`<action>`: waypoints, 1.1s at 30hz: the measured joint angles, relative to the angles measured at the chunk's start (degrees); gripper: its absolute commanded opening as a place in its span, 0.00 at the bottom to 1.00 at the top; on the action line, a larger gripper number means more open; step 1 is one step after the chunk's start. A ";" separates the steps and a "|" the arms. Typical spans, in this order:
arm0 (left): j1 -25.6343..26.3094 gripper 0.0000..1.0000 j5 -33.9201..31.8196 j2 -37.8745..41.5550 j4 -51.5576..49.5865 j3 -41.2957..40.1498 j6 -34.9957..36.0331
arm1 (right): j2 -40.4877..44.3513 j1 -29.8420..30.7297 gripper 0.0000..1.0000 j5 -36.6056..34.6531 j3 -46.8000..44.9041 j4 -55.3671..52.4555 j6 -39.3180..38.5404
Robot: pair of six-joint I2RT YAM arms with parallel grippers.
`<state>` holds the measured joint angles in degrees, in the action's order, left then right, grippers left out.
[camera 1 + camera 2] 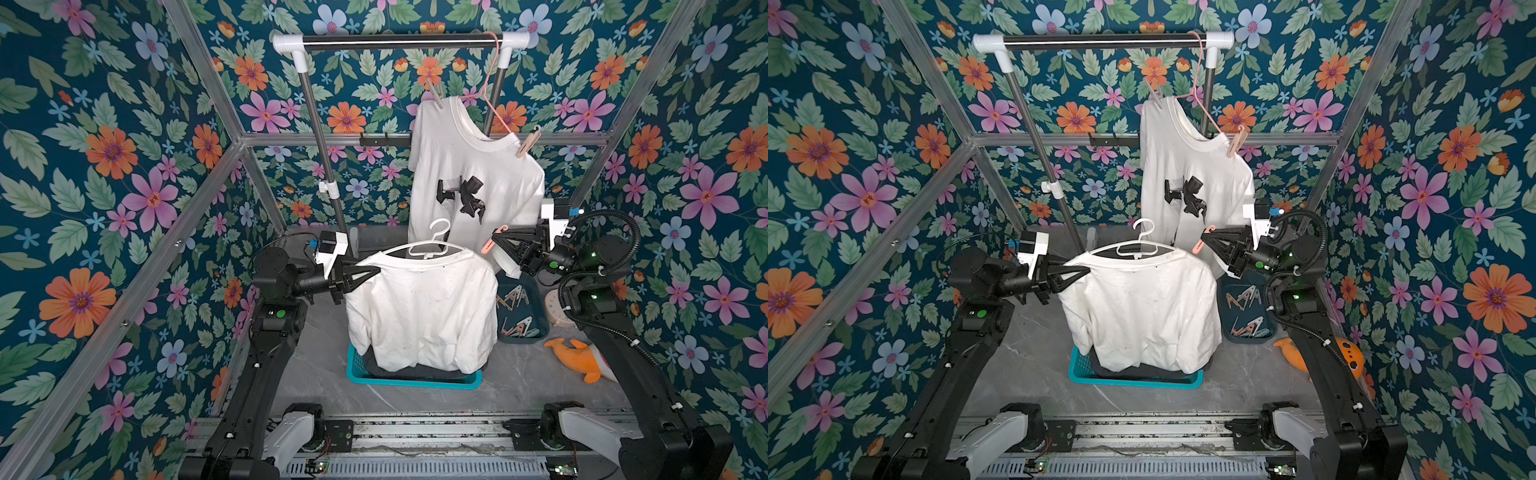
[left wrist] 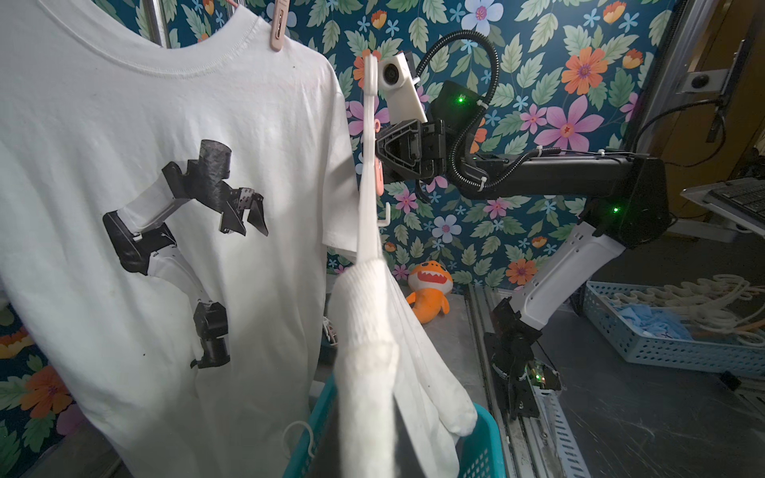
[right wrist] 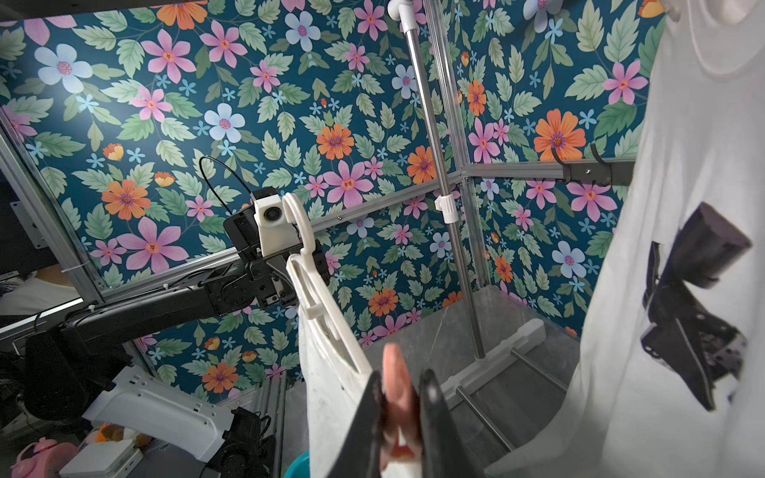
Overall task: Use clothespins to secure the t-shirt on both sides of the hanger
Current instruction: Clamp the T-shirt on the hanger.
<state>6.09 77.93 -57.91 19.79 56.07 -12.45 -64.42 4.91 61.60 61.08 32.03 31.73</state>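
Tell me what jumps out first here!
Flowery wallpaper covers the walls. At the back, a printed t-shirt hangs from a rail. In the middle, the left tool grips a plain t-shirt while the right tool pinches a pink clothespin.

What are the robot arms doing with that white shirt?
They are pegging a t-shirt to its hanger. The left arm has its jaws shut on one shoulder of the plain t-shirt, holding it up on the white hanger over the blue basket. The right arm pinches a pink clothespin beside the other shoulder, not clipped on yet. Behind, a printed t-shirt already hangs on the rack with two pegs on its shoulders.
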 measured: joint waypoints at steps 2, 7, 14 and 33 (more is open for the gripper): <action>-0.07 0.00 0.13 -0.09 0.37 0.00 -0.70 | -0.39 -0.26 0.00 1.16 -0.63 2.34 1.64; -0.07 0.00 0.17 -0.50 2.89 -0.35 -2.75 | -1.22 -0.85 0.00 3.34 -2.82 9.18 6.34; -0.07 0.00 1.09 -0.94 5.88 -0.33 -5.68 | -3.85 -1.07 0.00 5.57 -4.44 19.06 12.24; -0.07 0.00 1.70 -1.40 9.62 -1.14 -8.35 | -11.17 -2.49 0.00 9.44 -3.85 44.94 32.81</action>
<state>6.02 79.64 -59.31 29.41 54.94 -20.80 -75.59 2.42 71.05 57.23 76.97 64.53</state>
